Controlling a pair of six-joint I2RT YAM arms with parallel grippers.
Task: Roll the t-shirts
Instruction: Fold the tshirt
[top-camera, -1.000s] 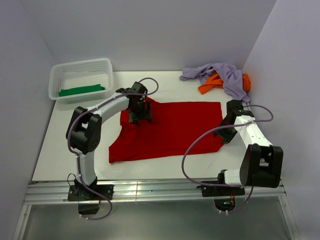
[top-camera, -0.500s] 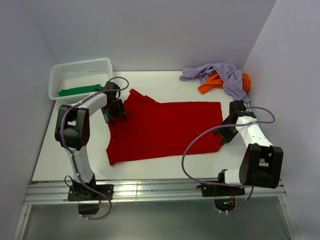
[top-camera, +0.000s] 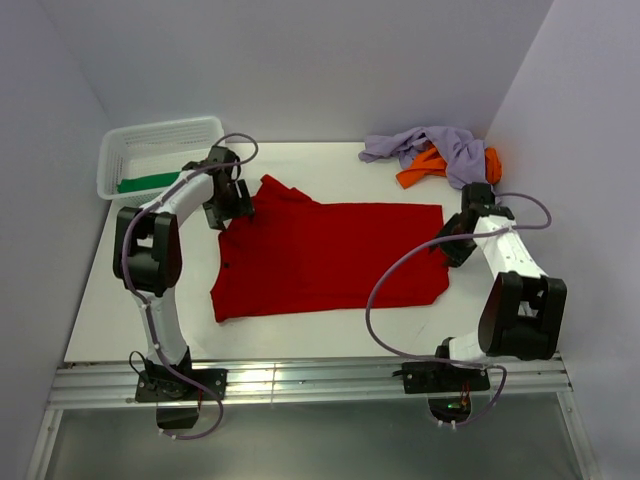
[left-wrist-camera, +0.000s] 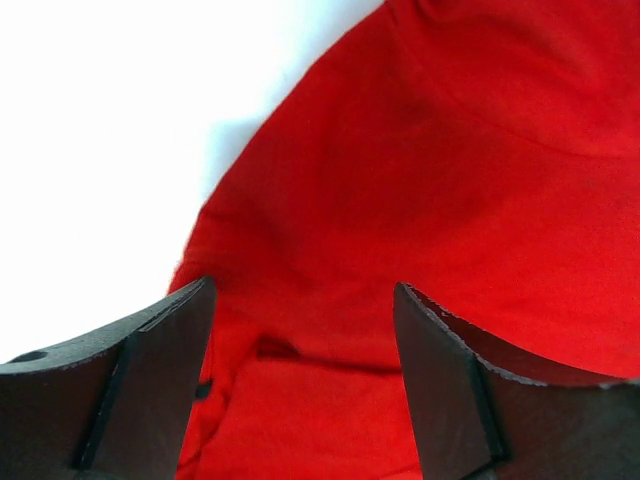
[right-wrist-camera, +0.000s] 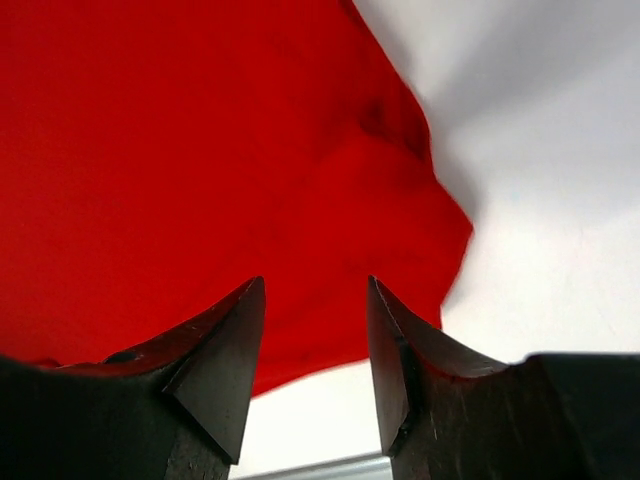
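A bright red t-shirt (top-camera: 330, 258) lies spread flat in the middle of the table. My left gripper (top-camera: 231, 207) is over its far-left corner by the sleeve. In the left wrist view my left gripper (left-wrist-camera: 300, 300) is open and empty, with red cloth (left-wrist-camera: 420, 180) under and between the fingers. My right gripper (top-camera: 453, 247) is over the shirt's right edge. In the right wrist view my right gripper (right-wrist-camera: 315, 288) is open and empty above the red hem (right-wrist-camera: 200, 150). A green tee (top-camera: 150, 182) lies in the basket. Lavender (top-camera: 445, 147) and orange (top-camera: 422, 170) tees are heaped at the back right.
A white plastic lattice basket (top-camera: 130, 150) stands at the back left, just behind my left arm. Walls close the table on the left, back and right. A metal rail (top-camera: 300, 380) runs along the near edge.
My left gripper has moved left and back, from on the shirt to its far-left corner, and the shirt's left side now lies more spread out. My right gripper has shifted slightly back.
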